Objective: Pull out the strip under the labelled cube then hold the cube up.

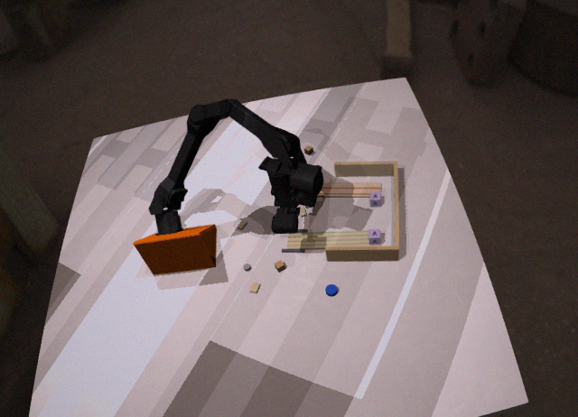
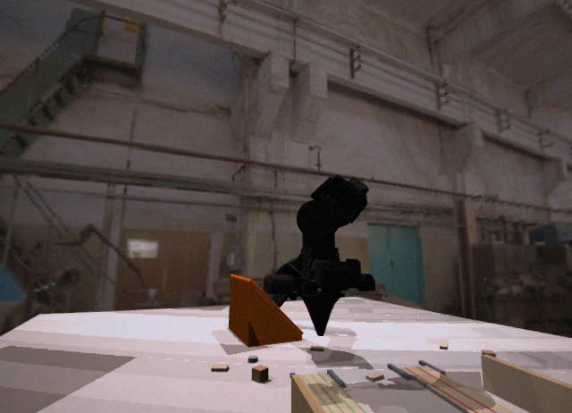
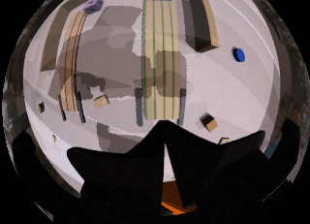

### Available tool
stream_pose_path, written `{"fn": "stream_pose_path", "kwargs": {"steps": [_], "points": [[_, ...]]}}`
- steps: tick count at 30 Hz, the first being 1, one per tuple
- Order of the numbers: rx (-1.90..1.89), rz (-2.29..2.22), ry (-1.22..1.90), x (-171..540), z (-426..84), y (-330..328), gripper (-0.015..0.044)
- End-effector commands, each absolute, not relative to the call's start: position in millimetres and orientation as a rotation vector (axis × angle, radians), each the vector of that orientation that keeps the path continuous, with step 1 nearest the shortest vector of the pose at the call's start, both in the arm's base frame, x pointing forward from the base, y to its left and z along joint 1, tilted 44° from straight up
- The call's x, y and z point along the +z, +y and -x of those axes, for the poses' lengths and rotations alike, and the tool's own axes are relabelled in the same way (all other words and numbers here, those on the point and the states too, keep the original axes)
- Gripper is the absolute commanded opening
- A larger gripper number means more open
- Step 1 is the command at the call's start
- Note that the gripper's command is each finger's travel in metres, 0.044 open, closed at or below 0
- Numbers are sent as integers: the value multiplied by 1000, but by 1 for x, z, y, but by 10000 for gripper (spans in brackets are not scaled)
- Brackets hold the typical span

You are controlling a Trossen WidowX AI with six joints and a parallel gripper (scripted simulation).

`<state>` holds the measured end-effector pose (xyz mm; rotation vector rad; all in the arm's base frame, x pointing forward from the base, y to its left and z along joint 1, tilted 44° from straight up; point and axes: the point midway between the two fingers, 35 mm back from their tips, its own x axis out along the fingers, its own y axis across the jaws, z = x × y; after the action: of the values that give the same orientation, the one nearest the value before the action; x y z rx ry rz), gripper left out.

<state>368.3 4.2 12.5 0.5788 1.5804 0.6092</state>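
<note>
Two strips lie inside a U-shaped wooden frame. The far strip has red lines and the near strip has green lines. A purple cube sits on the frame end of each: one on the red strip and one on the green strip. Both cubes show a dark mark on top that is too small to read. My gripper is shut and empty. It points down just above the table, at the free end of the green strip. In the wrist view its fingertips meet between the strip's two dark end bars.
The arm's orange wedge base stands at the left. A blue disc, a grey disc and small tan blocks lie in front of the strips. Another block lies behind the frame.
</note>
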Motion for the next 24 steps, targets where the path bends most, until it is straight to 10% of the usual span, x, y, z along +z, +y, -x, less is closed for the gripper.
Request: {"fn": "stream_pose_path", "kwargs": {"steps": [1,24], "points": [[612,-574,1594,4,-367,9,0],[613,-574,1594,-25,-365,34,0]]}}
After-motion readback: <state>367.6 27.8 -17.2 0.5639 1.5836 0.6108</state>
